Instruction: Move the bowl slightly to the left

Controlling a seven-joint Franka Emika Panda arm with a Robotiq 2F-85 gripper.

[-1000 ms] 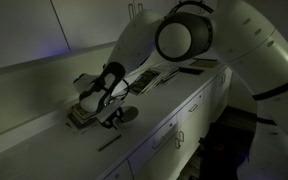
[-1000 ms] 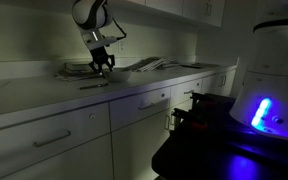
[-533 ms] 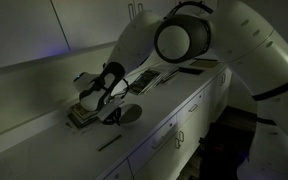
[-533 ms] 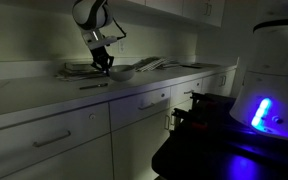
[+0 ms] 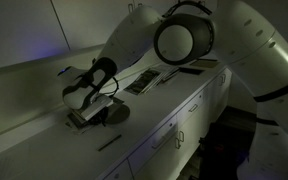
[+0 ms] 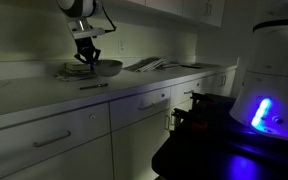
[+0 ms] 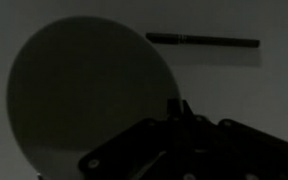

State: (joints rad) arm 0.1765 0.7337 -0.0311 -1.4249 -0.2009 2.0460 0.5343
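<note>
Dimly, in an exterior view the gripper (image 5: 90, 101) holds the bowl (image 5: 110, 112) just above the counter (image 5: 169, 98). In an exterior view the bowl (image 6: 106, 68) is level. In the wrist view the fingers look pinched on its rim; move flat and briefly, without tipping.

The pale countertop (image 5: 24, 102) lies below a held bowl (image 5: 109, 111) and carries a dark pen (image 5: 109, 144) near its front edge, and flat papers (image 5: 144, 80).

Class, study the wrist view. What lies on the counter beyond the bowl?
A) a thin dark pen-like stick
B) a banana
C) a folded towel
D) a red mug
A: a thin dark stick lies flat on the counter, just beyond the rim of the bowl and not touching it.
</note>
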